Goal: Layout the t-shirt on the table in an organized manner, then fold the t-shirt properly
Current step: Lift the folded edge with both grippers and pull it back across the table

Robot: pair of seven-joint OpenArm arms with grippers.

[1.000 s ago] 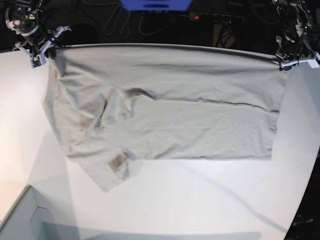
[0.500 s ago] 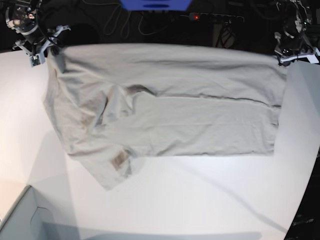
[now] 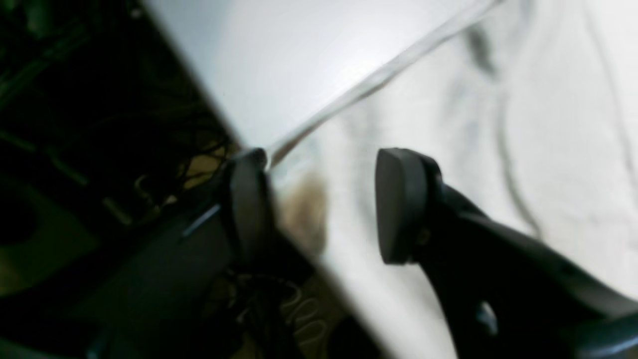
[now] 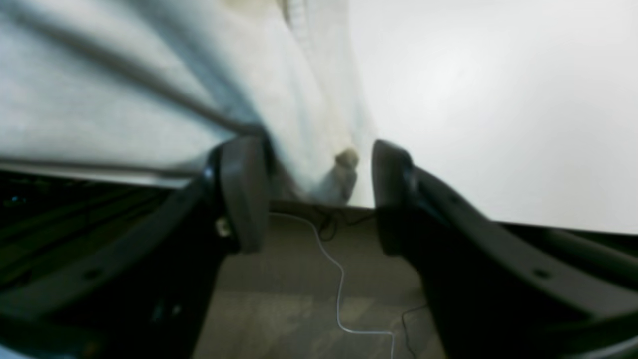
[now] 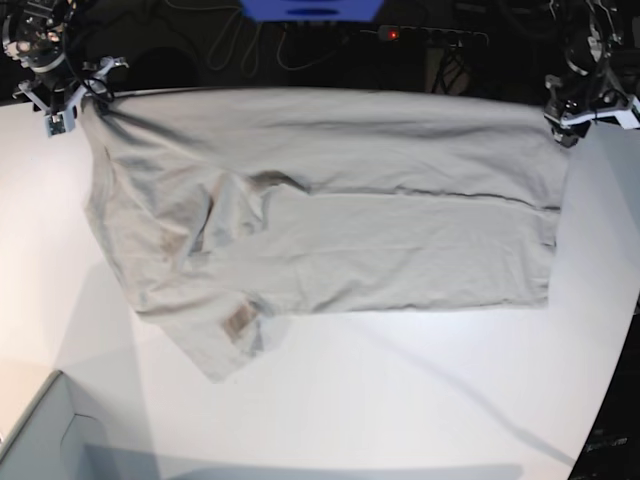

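The t-shirt (image 5: 330,215) is seen spread across the far half of the table (image 5: 400,400), its long edge lying along the curved far rim, with a folded-over flap and a sleeve bunched toward the near left of the base view. The left gripper (image 3: 319,204) is seen with its jaws parted and nothing pinched between them; cloth lies beyond and beneath the gap, at the table's far corner. The right gripper (image 4: 309,194) is likewise spread wide, with a hem of the shirt hanging just past the gap; whether that hem touches a pad cannot be told through the blur. The left gripper's corner is judged released, but whether the shirt yet rests on its own is left open. Risk is noted at the far edge: cloth appears to overhang the rim there, and its weight may drag the shirt off the back. A withdrawing finger could also be snagged in the hem and the layout pulled askew. The bunched sleeve is judged likely to spoil a clean fold unless flattened.
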